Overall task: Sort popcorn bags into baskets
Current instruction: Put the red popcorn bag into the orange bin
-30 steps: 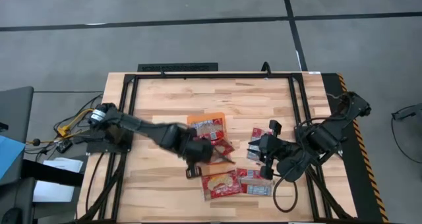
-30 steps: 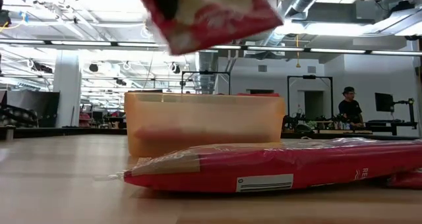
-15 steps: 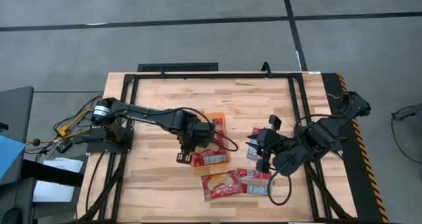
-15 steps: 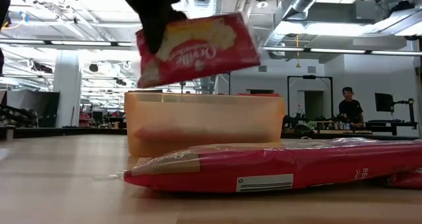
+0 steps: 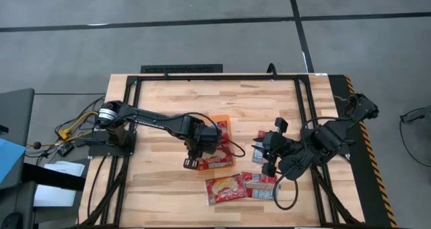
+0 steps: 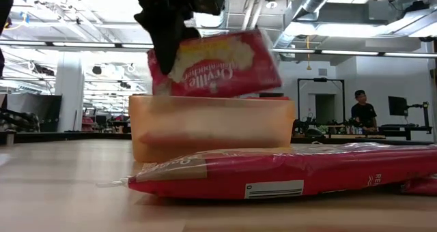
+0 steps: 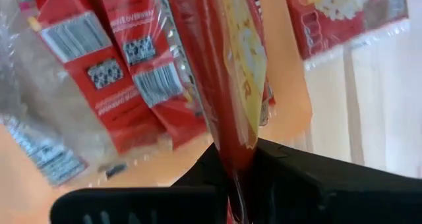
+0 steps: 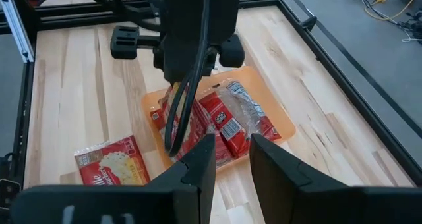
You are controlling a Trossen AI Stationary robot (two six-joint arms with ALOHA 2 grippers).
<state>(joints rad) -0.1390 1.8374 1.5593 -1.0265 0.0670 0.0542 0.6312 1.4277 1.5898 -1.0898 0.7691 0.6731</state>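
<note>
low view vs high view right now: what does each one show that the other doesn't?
Only the low view: the held popcorn bag's popcorn face hanging just above the orange basket's front wall, and a person in the room behind.
Only the high view: the right gripper waiting by loose bags, and both arms whole.
Both: the left gripper shut on that bag over the basket.
</note>
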